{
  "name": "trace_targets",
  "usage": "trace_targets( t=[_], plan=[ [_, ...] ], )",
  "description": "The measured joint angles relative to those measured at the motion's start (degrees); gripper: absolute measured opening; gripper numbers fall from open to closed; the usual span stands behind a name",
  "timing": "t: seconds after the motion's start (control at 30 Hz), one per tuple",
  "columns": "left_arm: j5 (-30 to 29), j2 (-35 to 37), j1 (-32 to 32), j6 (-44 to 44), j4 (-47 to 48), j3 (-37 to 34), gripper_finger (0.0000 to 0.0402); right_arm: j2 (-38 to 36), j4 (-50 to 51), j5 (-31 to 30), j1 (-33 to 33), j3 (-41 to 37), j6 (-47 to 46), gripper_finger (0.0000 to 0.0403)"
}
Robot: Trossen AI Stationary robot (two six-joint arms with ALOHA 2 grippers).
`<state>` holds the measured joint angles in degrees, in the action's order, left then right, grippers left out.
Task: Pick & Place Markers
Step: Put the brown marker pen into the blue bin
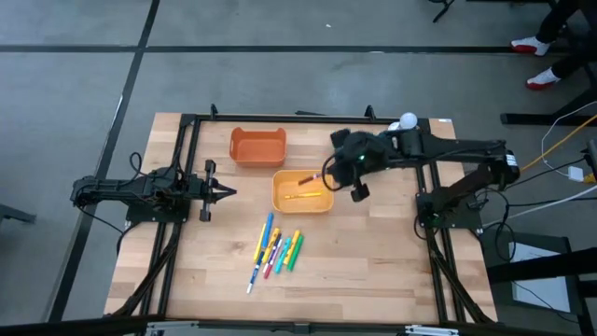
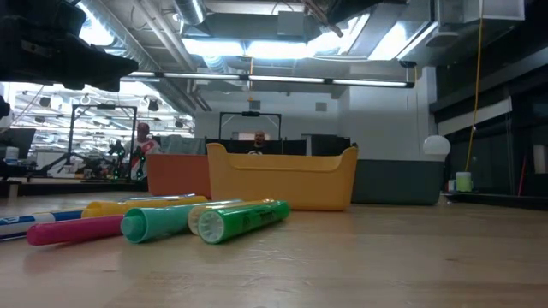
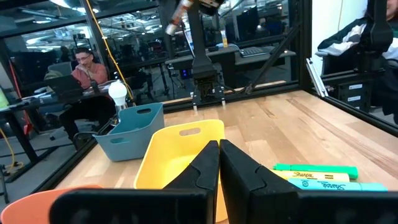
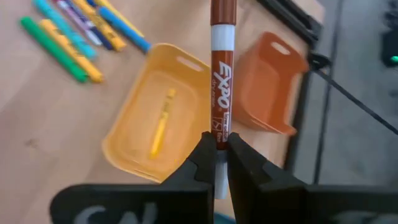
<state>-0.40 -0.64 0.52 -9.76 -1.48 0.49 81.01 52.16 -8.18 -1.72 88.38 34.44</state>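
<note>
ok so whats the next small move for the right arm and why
Probably lower, then open the right gripper: it holds a brown-capped Expo marker above the yellow plastic bin, where one yellow marker already lies.

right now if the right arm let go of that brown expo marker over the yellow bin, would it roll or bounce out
Probably not. The brown Expo marker is a stiff, round stick pinched near one end by the right gripper fingers, so it could tumble. The yellow bin has raised walls and already holds a yellow marker, which likely stops rolling.
</note>
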Motion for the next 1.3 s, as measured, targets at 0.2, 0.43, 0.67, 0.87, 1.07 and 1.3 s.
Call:
trace_targets(
  t=[0.2, 0.43, 0.67, 0.87, 1.07, 1.3],
  plan=[
    [-0.02, 0.02, -0.01, 0.00, 0.00, 0.01, 0.0012, -3.75, -0.64, -1.31, -3.87, 0.00, -2.22, 0.0020],
    [-0.02, 0.01, 0.01, 0.00, 0.00, 0.00, 0.0009, -7.71, -1.82, -1.29, -8.81, 0.00, -5.43, 0.0020],
    [-0.02, 0.01, 0.02, 0.00, 0.00, 0.00, 0.0012, -11.46, -1.39, -1.31, -15.15, 0.00, -6.21, 0.0020],
    [-0.02, 0.00, 0.02, 0.00, -0.02, -0.02, 0.0009, -13.60, 0.46, -1.31, -20.81, 0.00, -6.19, 0.0020],
    [0.00, 0.02, 0.00, 0.00, -0.02, 0.01, 0.0011, -14.48, 3.24, -1.31, -25.53, 0.00, -6.08, 0.0020],
    [-0.01, 0.01, 0.01, 0.00, 0.00, 0.01, 0.0010, -14.90, 6.48, -1.28, -30.68, 0.00, -5.75, 0.0020]
  ],
)
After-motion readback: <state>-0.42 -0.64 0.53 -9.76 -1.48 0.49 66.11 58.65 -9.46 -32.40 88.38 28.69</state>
